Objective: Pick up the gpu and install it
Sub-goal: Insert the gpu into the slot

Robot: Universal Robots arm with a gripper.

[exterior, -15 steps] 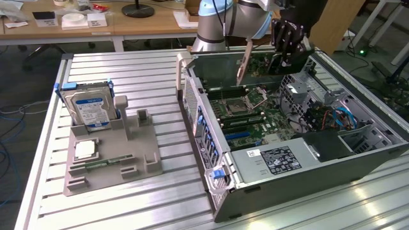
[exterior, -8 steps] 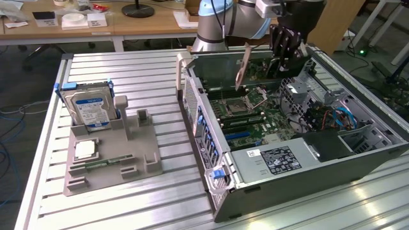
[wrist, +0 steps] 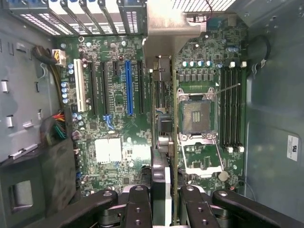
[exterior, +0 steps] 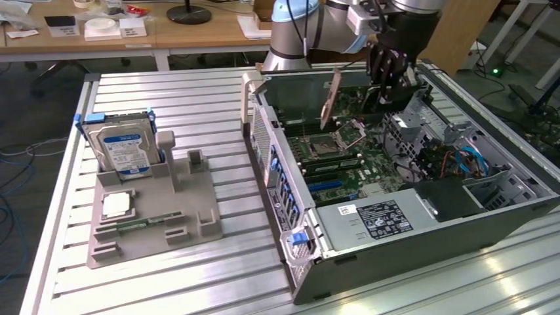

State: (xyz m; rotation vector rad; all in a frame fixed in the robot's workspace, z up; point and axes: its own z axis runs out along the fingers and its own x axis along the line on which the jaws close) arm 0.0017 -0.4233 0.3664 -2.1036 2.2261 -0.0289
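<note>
The gpu (wrist: 162, 142) hangs edge-on between my fingers (wrist: 137, 206), its silver end bracket (wrist: 166, 28) toward the case's rear slot openings. My gripper (wrist: 164, 202) is shut on the card's edge. In the exterior view my gripper (exterior: 386, 82) hangs inside the open computer case (exterior: 402, 256), and the gpu (exterior: 330, 98) shows as a thin slanted strip above the motherboard (exterior: 350, 164). The card hovers over the board between the blue expansion slot (wrist: 128, 88) and the open processor socket (wrist: 197, 111), apart from both.
A grey fixture (exterior: 188, 203) on the slatted table at the exterior view's left holds a silver hard drive (exterior: 122, 147), a processor chip (exterior: 117, 205) and a narrow memory stick (exterior: 144, 222). Inside the case are a power supply (exterior: 381, 220), cables (exterior: 460, 161) and drive bays.
</note>
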